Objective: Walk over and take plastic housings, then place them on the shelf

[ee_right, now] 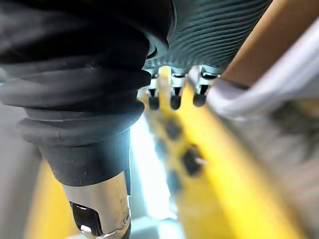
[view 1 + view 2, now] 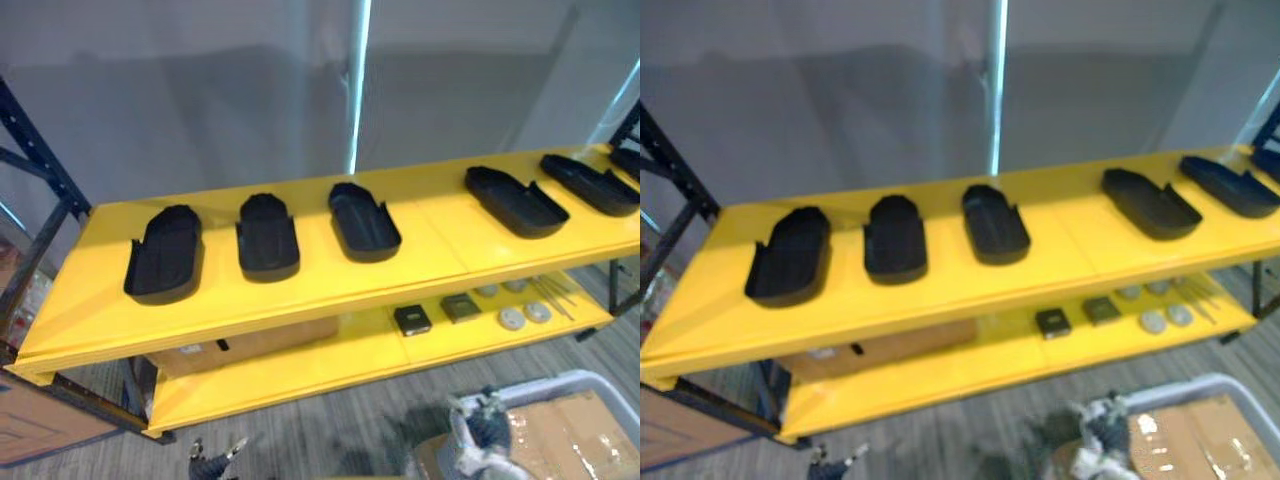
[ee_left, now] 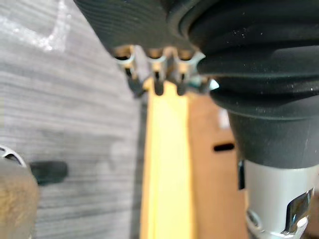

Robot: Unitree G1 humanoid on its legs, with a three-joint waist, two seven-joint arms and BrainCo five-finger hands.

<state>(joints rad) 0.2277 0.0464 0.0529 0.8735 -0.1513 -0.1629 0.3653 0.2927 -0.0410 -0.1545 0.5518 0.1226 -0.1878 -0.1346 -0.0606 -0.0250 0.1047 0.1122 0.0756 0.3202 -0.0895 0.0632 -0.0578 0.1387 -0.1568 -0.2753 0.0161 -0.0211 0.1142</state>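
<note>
Housings of black plastic lie in a row on the top board of the yellow shelf [image 2: 430, 240], all well apart from both hands, higher and farther forward. Three sit ahead of the left hand [image 3: 157, 74]: one [image 2: 165, 253] off to its outer side, one [image 2: 267, 236] almost straight ahead, and one [image 2: 364, 222] toward the middle. Three more [image 2: 515, 201] [image 2: 590, 184] lie ahead of the right hand [image 1: 174, 89] and to its outer side. Both hands hang well above the floor with fingers loose and straight, and neither grasps anything.

Each housing is a shallow oval tray, open side up, with a thin raised wall and a notch at one end. They look light and stiff, so each is probably a one-hand load. The smooth moulded surface may slip in a weak pinch, and the thin wall could flex if squeezed hard. The best hold seems to be across a long side near the middle, thumb inside the wall and fingers outside, keeping off the notched end.

A white-rimmed bin [image 2: 570, 385] holding cardboard stands just beside the right hand. Whether it holds more housings cannot be told. Small parts [image 2: 412, 319] rest on the lower board, ahead of the right hand.
</note>
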